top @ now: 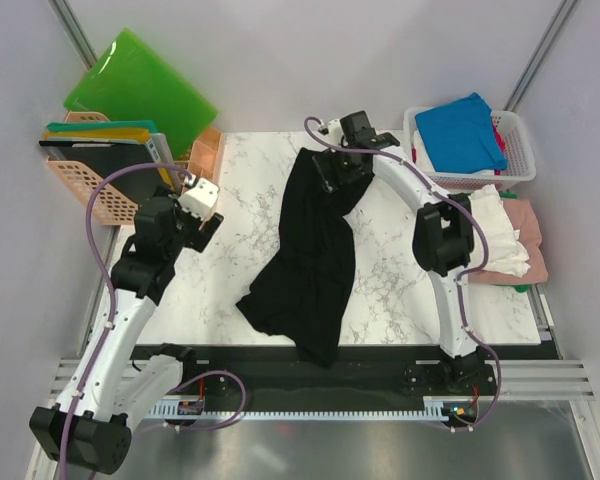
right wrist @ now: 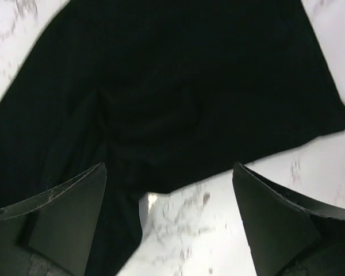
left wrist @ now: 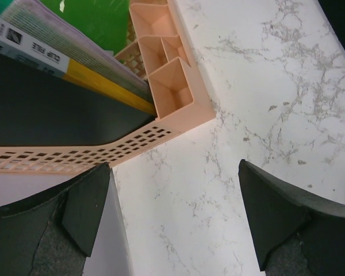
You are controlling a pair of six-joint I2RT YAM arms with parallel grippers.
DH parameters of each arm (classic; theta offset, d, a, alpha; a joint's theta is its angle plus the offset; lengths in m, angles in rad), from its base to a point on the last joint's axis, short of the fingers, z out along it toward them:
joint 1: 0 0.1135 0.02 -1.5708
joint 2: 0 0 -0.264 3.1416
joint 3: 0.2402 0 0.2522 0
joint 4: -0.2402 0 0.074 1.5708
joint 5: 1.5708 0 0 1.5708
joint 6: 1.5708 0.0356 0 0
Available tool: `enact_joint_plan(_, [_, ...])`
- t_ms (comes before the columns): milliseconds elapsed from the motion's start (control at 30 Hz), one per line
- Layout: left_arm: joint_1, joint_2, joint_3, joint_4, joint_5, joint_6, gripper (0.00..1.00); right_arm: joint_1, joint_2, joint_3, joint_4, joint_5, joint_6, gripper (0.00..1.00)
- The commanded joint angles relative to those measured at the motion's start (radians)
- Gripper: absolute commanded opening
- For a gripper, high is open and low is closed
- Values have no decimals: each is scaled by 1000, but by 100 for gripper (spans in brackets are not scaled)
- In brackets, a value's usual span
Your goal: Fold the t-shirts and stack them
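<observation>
The black t-shirt (top: 310, 260) lies bunched in a long strip on the bench (top: 245, 190). Its long axis runs from the upper centre of the top view down to the near edge at lower centre. The right hand (right wrist: 169, 167), fingers wide apart and empty, hangs over the strip's upper end, so it is clearly the nearer one. The left hand (left wrist: 173, 165), also spread and empty, hovers at centre left over bare bench, well apart from the cloth.

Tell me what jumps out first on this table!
A big black shirt lies crumpled down the middle of the marble table, reaching its near edge. A bright blue shirt sits on top in the white basket at the far right, and shiny green boards stand out at the far left.
</observation>
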Motion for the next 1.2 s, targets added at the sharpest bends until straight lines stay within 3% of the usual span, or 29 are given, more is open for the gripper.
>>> enact_joint_plan(0, [7,-16,-35,-9,-25,-44,100,29,136,215,-77,-1,31,98])
enact_joint_plan(167, [13,-37,-44,-38,-64,-28,100,36,258,325,-87,64,60,98])
enact_joint_plan(533, [50,-62,-82,-48,-62,-16,100,36,276,278,-13,136,78,98])
enact_joint_plan(800, [58,-54,-92,-69,-48,-15,100,30,380,348,-9,179,59,98])
enact_joint_plan(1167, [81,-21,-102,-80,-22,-27,100,29,466,391,191,374,11,98])
